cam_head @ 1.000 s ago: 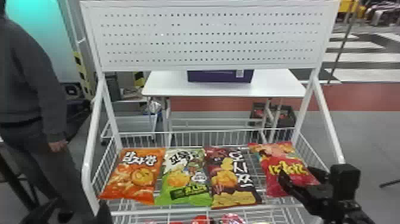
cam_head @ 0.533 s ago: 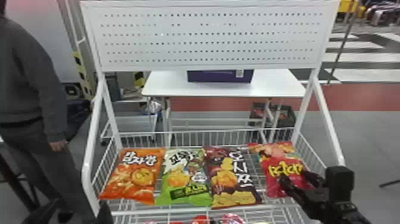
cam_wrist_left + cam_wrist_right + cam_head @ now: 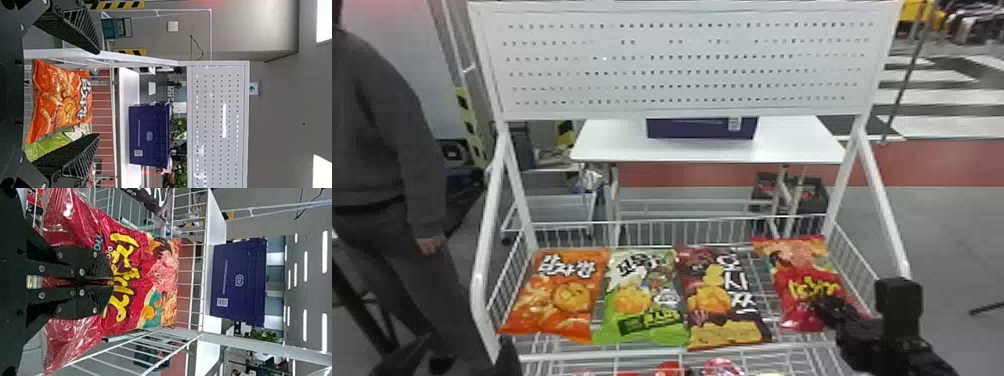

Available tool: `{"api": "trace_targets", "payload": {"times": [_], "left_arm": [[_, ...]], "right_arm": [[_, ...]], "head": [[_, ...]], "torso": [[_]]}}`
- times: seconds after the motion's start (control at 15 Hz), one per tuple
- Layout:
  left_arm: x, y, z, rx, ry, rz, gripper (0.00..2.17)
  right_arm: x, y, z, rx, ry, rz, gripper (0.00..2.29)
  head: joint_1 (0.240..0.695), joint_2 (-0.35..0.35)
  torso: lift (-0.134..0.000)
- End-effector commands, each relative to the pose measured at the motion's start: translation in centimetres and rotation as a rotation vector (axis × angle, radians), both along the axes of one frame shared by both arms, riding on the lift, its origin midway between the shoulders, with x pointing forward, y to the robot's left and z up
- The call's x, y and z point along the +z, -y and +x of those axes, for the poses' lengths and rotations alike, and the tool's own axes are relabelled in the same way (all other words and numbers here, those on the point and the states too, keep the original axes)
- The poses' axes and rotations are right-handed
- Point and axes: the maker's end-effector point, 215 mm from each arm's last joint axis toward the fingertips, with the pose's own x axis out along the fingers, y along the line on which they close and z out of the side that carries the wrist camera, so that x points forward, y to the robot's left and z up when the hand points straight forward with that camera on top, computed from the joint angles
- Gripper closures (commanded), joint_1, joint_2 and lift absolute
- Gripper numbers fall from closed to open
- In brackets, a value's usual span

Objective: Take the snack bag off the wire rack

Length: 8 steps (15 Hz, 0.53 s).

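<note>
Right gripper [image 3: 827, 307] newly pinching snack bag [image 3: 794, 280]

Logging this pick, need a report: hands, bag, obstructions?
Right hand shut on red snack bag. Left hand open, empty. Bag within rack, close to its side, which may snag.

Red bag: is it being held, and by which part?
The right gripper appears to pinch the red bag by the middle of its printed front.
</note>
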Motion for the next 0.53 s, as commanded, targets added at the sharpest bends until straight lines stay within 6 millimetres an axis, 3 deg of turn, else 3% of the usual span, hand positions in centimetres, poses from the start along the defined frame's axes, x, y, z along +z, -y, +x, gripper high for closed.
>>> {"api": "trace_targets", "payload": {"times": [0.0,0.47], "left_arm": [[-0.1,-0.1,0.1,0.002,0.001,-0.001,0.14],[-0.1,-0.1,0.5,0.001,0.005,-0.004,0.14]], "right_arm": [[1.1,-0.7,-0.2,0.010,0.020,0.011,2.08],[7.8,-3.3,-1.1,0.032,0.128,0.017,2.08]], "head": [[0.499,0.000],[0.499,0.000]], "torso": [[0.000],[0.000]]}}
